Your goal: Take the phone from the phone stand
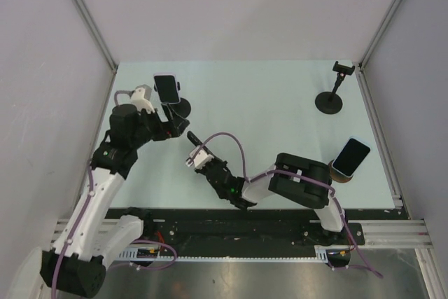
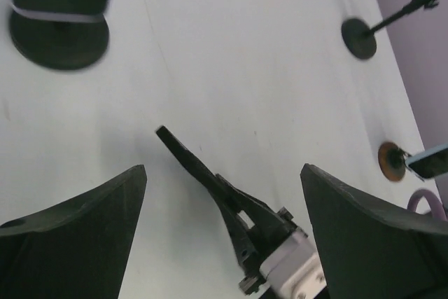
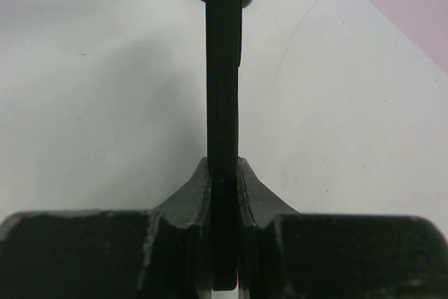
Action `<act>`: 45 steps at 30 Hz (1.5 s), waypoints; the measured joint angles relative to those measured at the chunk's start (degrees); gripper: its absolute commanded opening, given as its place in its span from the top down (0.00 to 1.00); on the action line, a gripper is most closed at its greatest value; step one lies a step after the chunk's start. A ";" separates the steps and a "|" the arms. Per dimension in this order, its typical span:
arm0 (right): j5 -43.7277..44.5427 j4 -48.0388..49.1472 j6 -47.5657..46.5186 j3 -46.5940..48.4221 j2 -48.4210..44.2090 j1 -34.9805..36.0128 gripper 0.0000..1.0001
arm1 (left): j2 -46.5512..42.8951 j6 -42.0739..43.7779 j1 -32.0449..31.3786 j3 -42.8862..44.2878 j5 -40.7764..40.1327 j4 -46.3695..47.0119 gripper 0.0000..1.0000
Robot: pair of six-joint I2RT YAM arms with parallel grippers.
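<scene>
The phone [image 1: 166, 89] sits in the phone stand [image 2: 59, 40] at far left, the left gripper [image 2: 222, 169] gaping wide beside it — still opening — while the right gripper [image 1: 191, 139] (fingers closed on a thin black slab) points toward the base.

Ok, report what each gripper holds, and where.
Right gripper clamps a thin black slab, likely a phone, by one end. Left gripper holds nothing.
</scene>
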 measured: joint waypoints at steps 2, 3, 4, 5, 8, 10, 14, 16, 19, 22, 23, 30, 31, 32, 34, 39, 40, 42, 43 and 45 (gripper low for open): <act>-1.92 -1.42 1.46 -1.38 -1.84 -1.95 1.00 | -4.09 1.81 0.00 0.76 -2.38 1.44 0.02; -2.73 -2.08 2.16 -1.90 -2.78 -2.95 1.00 | -5.73 2.56 0.00 0.79 -3.23 1.95 0.00; -3.80 -3.23 3.02 -2.40 -4.00 -4.28 1.00 | -7.61 3.61 0.00 0.70 -4.04 2.32 0.00; -5.03 -4.39 3.89 -2.73 -5.20 -5.70 1.00 | -9.18 4.59 0.00 0.28 -4.90 3.13 0.00; -10.86 -8.85 7.34 -2.84 -8.72 -10.75 1.00 | -14.08 7.96 0.00 -2.91 -6.69 5.46 0.00; -16.24 -12.44 10.43 -2.93 -11.21 -14.62 1.00 | -16.57 9.64 0.00 -5.57 -7.17 6.16 0.00; -29.00 -19.39 17.92 -2.93 -16.33 -25.57 1.00 | -18.43 11.67 0.00 -9.03 -7.43 6.27 0.00; -33.81 -21.88 21.35 -2.86 -17.90 -31.17 1.00 | -18.47 12.24 0.00 -9.31 -7.39 6.38 0.00; -39.78 -27.76 25.99 -0.79 -18.29 -39.19 1.00 | -18.40 12.81 0.09 -9.31 -6.88 7.02 0.00; -43.67 -33.70 29.49 2.38 -17.64 -45.07 1.00 | -18.27 13.11 0.20 -9.31 -6.10 7.56 0.00; -44.89 -35.23 30.80 3.65 -17.16 -46.77 1.00 | -18.21 13.14 0.24 -9.31 -5.88 7.72 0.00; -51.10 -39.26 39.01 9.20 -11.50 -54.71 1.00 | -17.66 13.16 0.33 -9.31 -4.81 7.87 0.00; -52.00 -39.71 40.09 9.77 -10.40 -55.60 1.00 | -17.55 13.16 0.33 -9.31 -4.72 7.91 0.00; -52.74 -40.09 41.11 10.32 -9.25 -56.50 1.00 | -17.35 13.16 0.37 -9.31 -4.61 7.96 0.00; -54.18 -40.48 43.32 10.93 -7.15 -58.10 1.00 | -17.09 13.16 0.39 -9.31 -4.35 7.98 0.00; -57.66 -40.70 47.52 11.80 -5.66 -60.67 0.73 | -16.44 13.16 0.39 -9.31 -3.56 8.07 0.00; -57.83 -40.72 47.76 11.85 -5.57 -61.05 0.65 | -16.31 13.16 0.39 -9.31 -3.41 8.07 0.00; -57.79 -40.76 48.24 12.02 -5.29 -61.27 0.55 | -16.26 13.16 0.42 -9.31 -3.32 8.09 0.00; -57.61 -40.96 48.22 12.04 -5.14 -61.42 0.47 | -16.24 13.16 0.44 -9.31 -3.32 8.11 0.00; -57.24 -41.68 48.11 12.04 -4.87 -61.99 0.42 | -16.22 13.16 0.48 -9.31 -3.21 8.13 0.00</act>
